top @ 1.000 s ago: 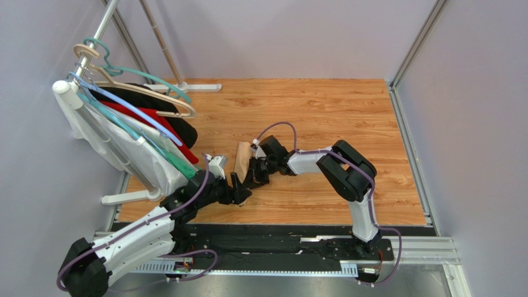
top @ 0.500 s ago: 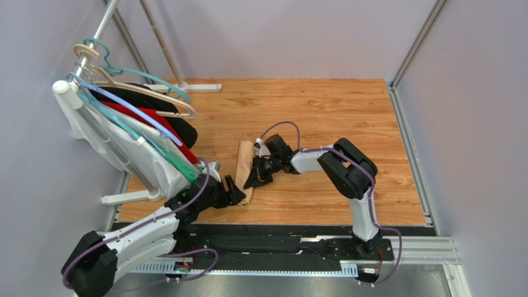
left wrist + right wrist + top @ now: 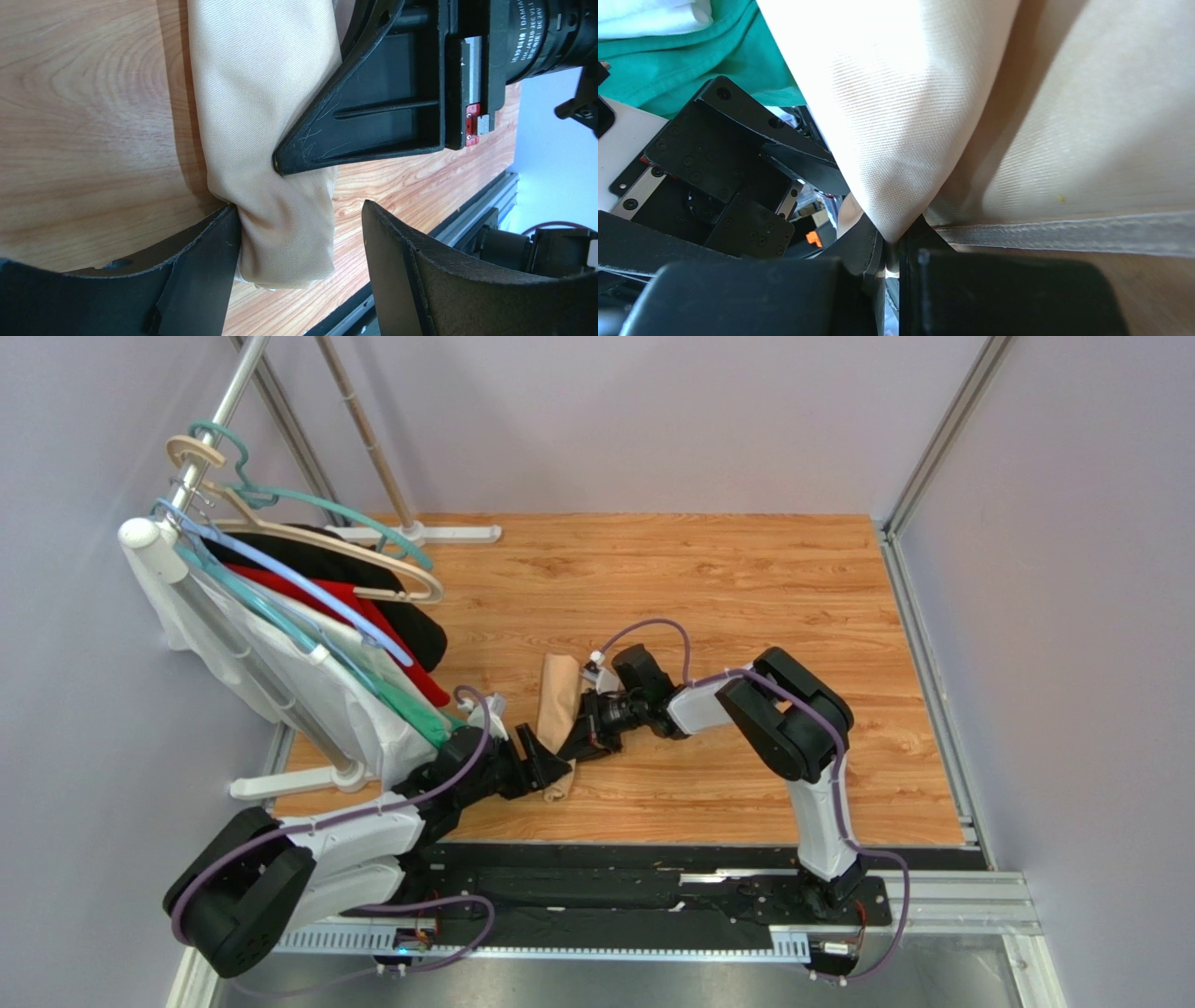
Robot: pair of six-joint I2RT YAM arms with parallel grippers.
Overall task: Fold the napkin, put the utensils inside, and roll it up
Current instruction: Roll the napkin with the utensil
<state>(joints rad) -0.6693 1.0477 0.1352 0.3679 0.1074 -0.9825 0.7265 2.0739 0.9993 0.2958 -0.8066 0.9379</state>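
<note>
Napkin [image 3: 267,105]: rolling stage, seemingly. Pinched in closed right gripper [image 3: 899,241]; left gripper [image 3: 300,210] agape astride its end. Next: clamp there, tighten.

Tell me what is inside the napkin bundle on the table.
Only cloth shows. The napkin lies as a narrow bundle on the table. The right claw pinches a fold, and the left claw is open around its end. Anything inside is covered by cloth.

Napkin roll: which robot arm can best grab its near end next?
Left, probably. The left end effector stands open with the near end of the napkin between its fingers, while the right end effector is shut, pinching a fold.
</note>
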